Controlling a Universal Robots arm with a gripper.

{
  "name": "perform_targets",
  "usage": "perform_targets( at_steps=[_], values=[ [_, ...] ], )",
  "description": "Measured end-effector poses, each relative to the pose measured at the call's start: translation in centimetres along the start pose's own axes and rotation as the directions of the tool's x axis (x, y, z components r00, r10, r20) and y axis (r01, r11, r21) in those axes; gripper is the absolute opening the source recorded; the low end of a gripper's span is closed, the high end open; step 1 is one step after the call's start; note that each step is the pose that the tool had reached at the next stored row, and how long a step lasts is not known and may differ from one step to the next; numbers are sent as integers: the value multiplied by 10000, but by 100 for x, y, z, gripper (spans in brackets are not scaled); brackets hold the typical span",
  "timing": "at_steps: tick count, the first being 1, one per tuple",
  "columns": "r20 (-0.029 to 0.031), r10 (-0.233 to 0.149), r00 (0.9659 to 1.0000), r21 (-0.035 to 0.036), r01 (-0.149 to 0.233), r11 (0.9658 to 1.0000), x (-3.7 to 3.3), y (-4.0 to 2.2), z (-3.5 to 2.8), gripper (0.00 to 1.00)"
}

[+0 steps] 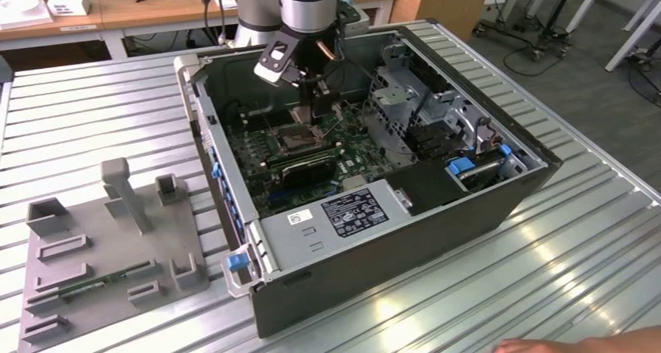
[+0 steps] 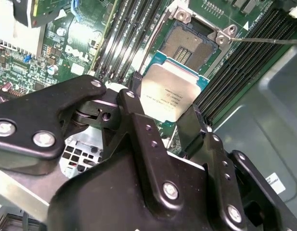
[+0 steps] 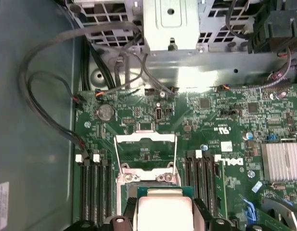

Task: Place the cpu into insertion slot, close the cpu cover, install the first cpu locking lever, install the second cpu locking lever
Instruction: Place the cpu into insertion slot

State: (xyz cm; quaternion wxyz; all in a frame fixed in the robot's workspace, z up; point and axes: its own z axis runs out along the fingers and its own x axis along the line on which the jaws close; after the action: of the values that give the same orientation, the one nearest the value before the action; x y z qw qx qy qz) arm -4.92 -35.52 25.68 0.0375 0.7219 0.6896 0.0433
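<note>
- The place looked like a robotics lab or workshop.
- A ribbed silver metal bench top (image 1: 93, 113) carried an open black desktop computer case (image 1: 413, 245) and a grey plastic fixture plate with upright holders (image 1: 104, 248).
- A silver jointed robot arm (image 1: 306, 5) hung over the case.
- Light wooden desks (image 1: 186, 8) and wheeled metal stands (image 1: 529, 39) stood behind.
</note>
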Motion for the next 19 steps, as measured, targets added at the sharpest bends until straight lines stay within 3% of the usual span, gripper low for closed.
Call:
perform_targets(
  at_steps=[8,14,19],
  values=[
    [-45,-208,9998,-175,207,9996,-3,-56,92,54],
    [-103,-383,9992,-201,381,9991,-5,-95,159,54],
    [-111,-392,9992,-199,390,9990,7,-104,179,54]
  ],
)
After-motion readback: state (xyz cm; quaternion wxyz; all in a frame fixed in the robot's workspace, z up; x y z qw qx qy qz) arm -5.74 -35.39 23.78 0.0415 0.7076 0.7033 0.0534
